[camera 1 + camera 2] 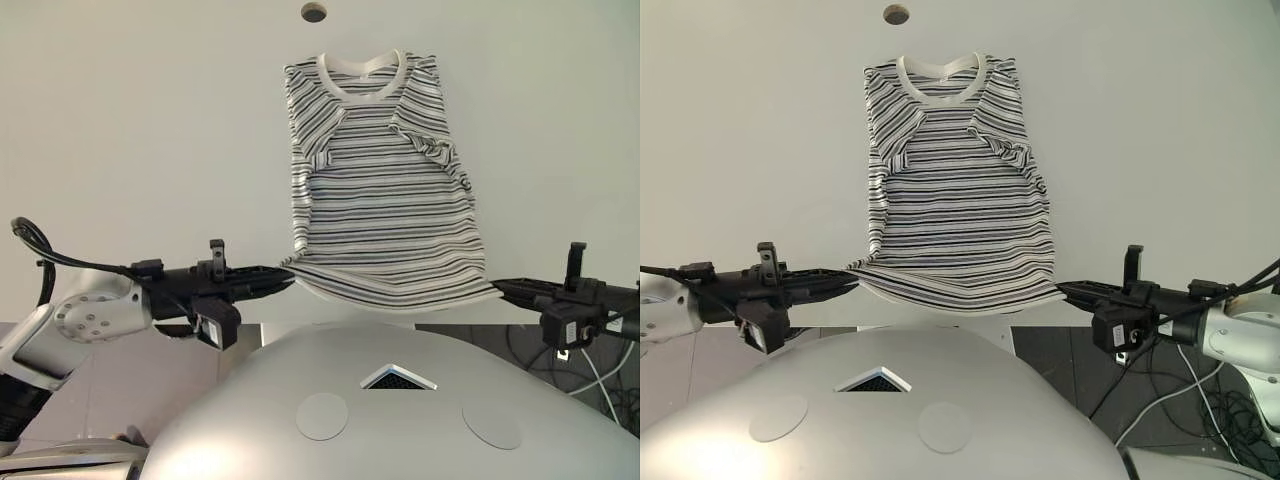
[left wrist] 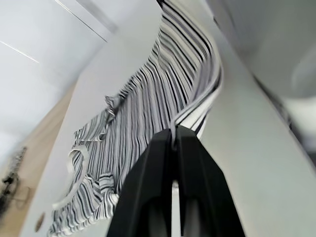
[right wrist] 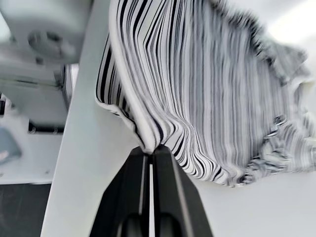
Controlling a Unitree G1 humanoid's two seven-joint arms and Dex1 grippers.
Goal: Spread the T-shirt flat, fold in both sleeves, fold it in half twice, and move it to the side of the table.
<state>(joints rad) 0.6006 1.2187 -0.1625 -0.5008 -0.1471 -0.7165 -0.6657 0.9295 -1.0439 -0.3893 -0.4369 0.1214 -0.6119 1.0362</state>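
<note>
Item: striped T-shirt (image 1: 385, 190), dark and white bands, pale ribbed collar (image 1: 362, 72).
Location: on the white table (image 1: 130, 130), about mid-width. Its long axis runs 12 to 6 o'clock.
Orientation: collar at 12 o'clock, hem (image 1: 390, 297) at 6 o'clock, at the table's near edge.
Sleeves: both are turned inward over the chest. The right sleeve (image 1: 432, 150) is bunched and wrinkled at the shirt's 2 o'clock. The left sleeve (image 1: 316, 150) lies in a narrower fold at 10 o'clock.
Body panel: mostly flat, with ripples toward the hem. The side edges flare slightly outward near 6 o'clock.
Left gripper (image 1: 288, 272): at the shirt's 7 o'clock corner, pointing inward along the table edge. The jaws are closed tight on the hem's left corner, and the cloth rises from the table into the fingertips.
Right gripper (image 1: 497, 287): at the shirt's 5 o'clock corner, pointing inward toward the left one. The jaws are pressed together on the hem's right corner, with the white edge band caught between the tips.
Hem between grippers: stretched across in a shallow downward curve.
Other: a small dark disc (image 1: 314, 12) set in the table at 12 o'clock, just beyond the collar. Cables (image 1: 590, 380) lie on the floor below the right gripper.
</note>
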